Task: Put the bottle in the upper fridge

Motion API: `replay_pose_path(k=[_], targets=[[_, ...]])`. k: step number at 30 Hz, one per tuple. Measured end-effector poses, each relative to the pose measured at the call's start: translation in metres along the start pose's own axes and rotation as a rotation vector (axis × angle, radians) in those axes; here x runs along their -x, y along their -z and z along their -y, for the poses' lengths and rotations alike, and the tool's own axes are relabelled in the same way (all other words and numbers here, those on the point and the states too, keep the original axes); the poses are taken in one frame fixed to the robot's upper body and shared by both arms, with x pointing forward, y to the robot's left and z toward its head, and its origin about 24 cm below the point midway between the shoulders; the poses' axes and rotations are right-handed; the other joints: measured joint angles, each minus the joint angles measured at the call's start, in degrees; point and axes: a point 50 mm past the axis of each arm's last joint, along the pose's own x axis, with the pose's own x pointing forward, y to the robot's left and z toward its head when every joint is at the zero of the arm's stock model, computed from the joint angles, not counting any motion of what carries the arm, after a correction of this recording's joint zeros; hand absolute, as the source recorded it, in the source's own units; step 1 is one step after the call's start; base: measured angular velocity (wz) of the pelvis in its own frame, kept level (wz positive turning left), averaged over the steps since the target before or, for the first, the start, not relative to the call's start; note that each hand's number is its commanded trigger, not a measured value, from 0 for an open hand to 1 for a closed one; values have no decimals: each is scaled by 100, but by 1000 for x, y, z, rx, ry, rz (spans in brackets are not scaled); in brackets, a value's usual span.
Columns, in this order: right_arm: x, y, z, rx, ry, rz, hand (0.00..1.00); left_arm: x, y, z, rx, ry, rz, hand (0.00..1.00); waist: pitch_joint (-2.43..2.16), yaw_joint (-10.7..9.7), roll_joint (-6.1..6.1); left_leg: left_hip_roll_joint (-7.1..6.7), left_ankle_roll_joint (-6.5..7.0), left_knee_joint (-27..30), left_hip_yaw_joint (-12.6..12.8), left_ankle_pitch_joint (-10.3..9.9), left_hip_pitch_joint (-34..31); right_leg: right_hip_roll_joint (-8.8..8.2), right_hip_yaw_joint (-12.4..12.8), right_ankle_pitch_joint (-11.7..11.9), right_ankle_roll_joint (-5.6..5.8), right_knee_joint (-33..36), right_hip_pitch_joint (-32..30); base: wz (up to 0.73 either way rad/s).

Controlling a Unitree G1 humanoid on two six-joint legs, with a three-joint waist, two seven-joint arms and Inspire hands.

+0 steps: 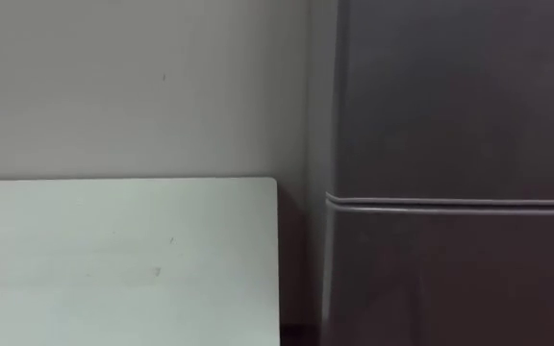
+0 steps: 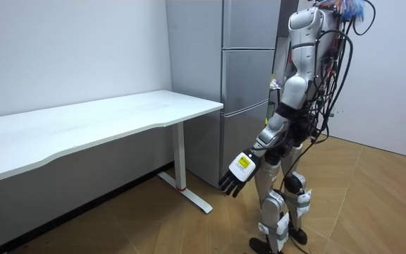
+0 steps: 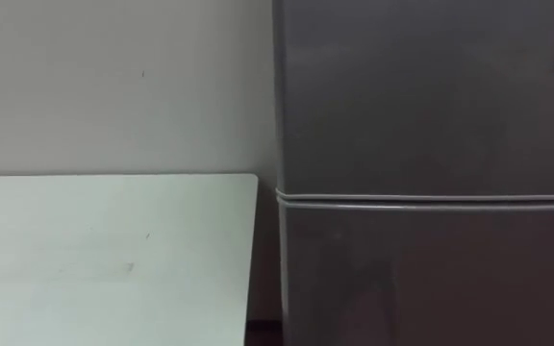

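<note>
**Desk:** Where's the bottle?

**Operator:** I can't tell where the bottle is from my feeds. In the room view the left hand hangs low beside the robot's thigh. Its fingers are slack and point at the floor, and there is nothing in its grasp. So I can't place the bottle against that hand.

**Desk:** And the fridge?

**Operator:** The fridge is straight ahead in my head camera, grey. Its upper door is closed above the lower door, with a thin pale seam between them. In the room view the robot stands upright just in front of the fridge, facing it. The left hand is well below the upper door and, as far as I can see, not touching the fridge.

**Desk:** What's beside it?

**Operator:** A white table sits on my left, against the pale wall. Its right edge is just beside the fridge, with a dark gap between them.
</note>
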Motion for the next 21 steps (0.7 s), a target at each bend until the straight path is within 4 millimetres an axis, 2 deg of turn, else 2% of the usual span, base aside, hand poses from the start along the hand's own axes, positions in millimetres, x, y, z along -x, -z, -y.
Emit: replay_pose_path(k=[7,14,21], targets=[[1,9,-4,10,-63,-50,0,0,1,0,-10,2,-7,0,-17,-7,-35,-4,6,-6,1,-5,3,-3,-1,-7,8,-4,4,0],[1,11,-6,10,-100,-64,0,1,3,0,-23,3,-12,0,4,-11,-87,-3,6,-4,0,-5,6,-4,0,-9,9,-3,7,0],[0,9,-7,11,-107,-84,0,1,4,0,-25,3,-23,0,2,-15,-110,-3,6,-2,-1,-6,8,-3,-1,-9,8,1,10,0]])
